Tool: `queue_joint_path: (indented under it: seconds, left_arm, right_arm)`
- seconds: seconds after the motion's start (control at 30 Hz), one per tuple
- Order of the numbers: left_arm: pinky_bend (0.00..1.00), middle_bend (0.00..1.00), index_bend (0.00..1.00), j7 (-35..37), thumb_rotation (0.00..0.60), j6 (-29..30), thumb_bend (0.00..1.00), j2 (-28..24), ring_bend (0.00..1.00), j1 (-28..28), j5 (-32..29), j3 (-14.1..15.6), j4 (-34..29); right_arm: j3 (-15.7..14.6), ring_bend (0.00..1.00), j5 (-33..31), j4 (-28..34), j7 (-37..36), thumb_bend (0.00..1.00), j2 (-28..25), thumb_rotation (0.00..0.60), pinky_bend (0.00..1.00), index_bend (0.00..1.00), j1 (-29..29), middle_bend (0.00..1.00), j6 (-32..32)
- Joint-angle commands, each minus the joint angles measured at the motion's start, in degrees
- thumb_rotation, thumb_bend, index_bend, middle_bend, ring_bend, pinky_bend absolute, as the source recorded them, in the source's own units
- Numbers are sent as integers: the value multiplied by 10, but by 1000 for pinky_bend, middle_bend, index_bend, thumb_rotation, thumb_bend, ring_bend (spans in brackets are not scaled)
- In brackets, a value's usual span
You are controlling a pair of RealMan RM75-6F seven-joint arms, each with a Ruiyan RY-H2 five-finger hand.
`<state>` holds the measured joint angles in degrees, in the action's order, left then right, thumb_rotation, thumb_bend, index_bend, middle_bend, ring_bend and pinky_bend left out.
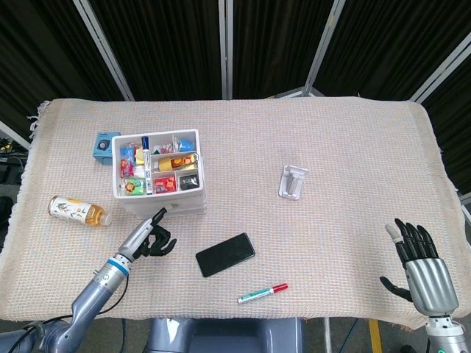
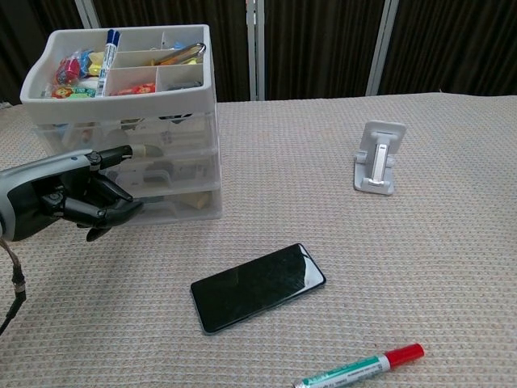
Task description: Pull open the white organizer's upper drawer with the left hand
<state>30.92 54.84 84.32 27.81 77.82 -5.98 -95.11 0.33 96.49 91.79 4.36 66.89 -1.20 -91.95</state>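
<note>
One robot hand points at a white box of drawers.

Two hands show. The left hand hovers over the near left of the woven beige table cloth. One finger points straight out at the front of the white plastic organizer with stacked drawers, right at the upper drawer. The other fingers are curled in and hold nothing. I cannot tell if the fingertip touches the drawer. The right hand is at the near right, well apart, fingers spread and holding nothing. The organizer stands upright at the far left, its drawer fronts facing the near side. It looks light and slippery, so I think the whole box may slide when pulled. The best place to hook looks like the drawer's front lip.
</note>
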Motion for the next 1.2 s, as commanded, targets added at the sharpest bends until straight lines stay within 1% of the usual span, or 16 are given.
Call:
queue_joint_path:
  seconds: [0.03, 0.43, 0.8, 0.9, 1.03, 1.1, 1.2]
  left_arm:
    - [746, 875, 245, 3, 600, 4, 502, -3, 865, -2, 4, 3, -1]
    - [746, 875, 269, 24, 600, 42, 502, -26, 865, -25, 50, 35, -16]
    - [746, 875, 238, 12, 600, 80, 502, -38, 865, -55, 68, 65, -4]
    - [746, 875, 224, -28, 600, 109, 503, -40, 865, -67, 86, 73, 7]
    - [746, 875, 184, -139, 600, 172, 502, -42, 865, -88, 113, 73, 14]
    - [746, 875, 159, -195, 600, 188, 502, -51, 865, -95, 117, 73, -3]
    - [746, 875, 151, -266, 600, 203, 502, -79, 865, -101, 118, 70, -55]
  right_arm:
    - [0, 0, 0, 0, 0, 0, 0, 600, 0, 0, 0, 0, 0]
    - [-2, 0, 4, 1, 4, 0, 1, 600, 0, 0, 1, 0, -2]
    - [-2, 0, 3, 2, 4, 0, 1, 600, 0, 0, 2, 0, -3]
    - [-1, 0, 3, 2, 4, 0, 0, 600, 0, 0, 2, 0, -3]
    - [-2, 0, 3, 3, 6, 0, 1, 600, 0, 0, 2, 0, -1]
    - [-3, 0, 5, 3, 8, 0, 1, 600, 0, 0, 2, 0, -3]
    - [-3, 0, 6, 4, 9, 0, 2, 600, 0, 0, 4, 0, -5]
